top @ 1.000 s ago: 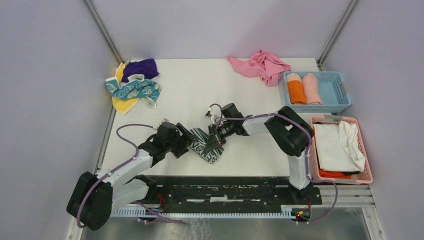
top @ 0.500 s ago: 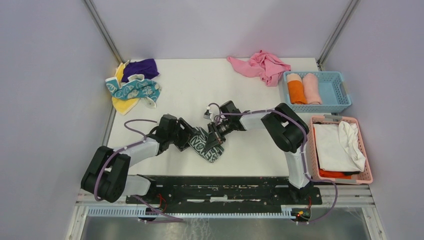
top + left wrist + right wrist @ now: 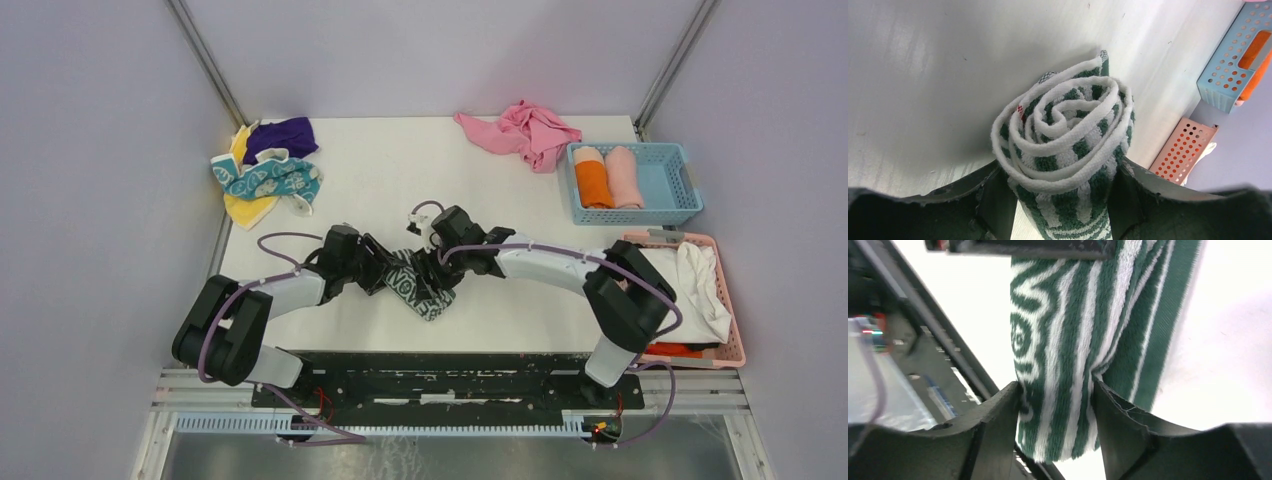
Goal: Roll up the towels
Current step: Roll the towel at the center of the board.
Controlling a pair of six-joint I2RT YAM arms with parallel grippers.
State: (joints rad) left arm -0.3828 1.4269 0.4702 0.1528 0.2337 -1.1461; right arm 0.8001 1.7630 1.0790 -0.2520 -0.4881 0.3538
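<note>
Down at 6 o'clock, left gripper (image 3: pixel 1060 167) just clamped the striped towel (image 3: pixel 420 292); right gripper (image 3: pixel 1055 385) loosened, can't tell if released. Roll looks done.

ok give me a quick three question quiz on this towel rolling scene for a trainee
1. True or false: the green-striped towel sits between the fingers of both the left gripper and the right gripper.
2. Pick one. The blue basket holds: A) two rolls, one orange and one pink; B) a pile of loose white fabric; C) nothing at all.
3. Short answer: what colour is the loose cloth at the far edge of the table, beside the blue basket?

Key: 1 true; 2 A; 3 pink.
</note>
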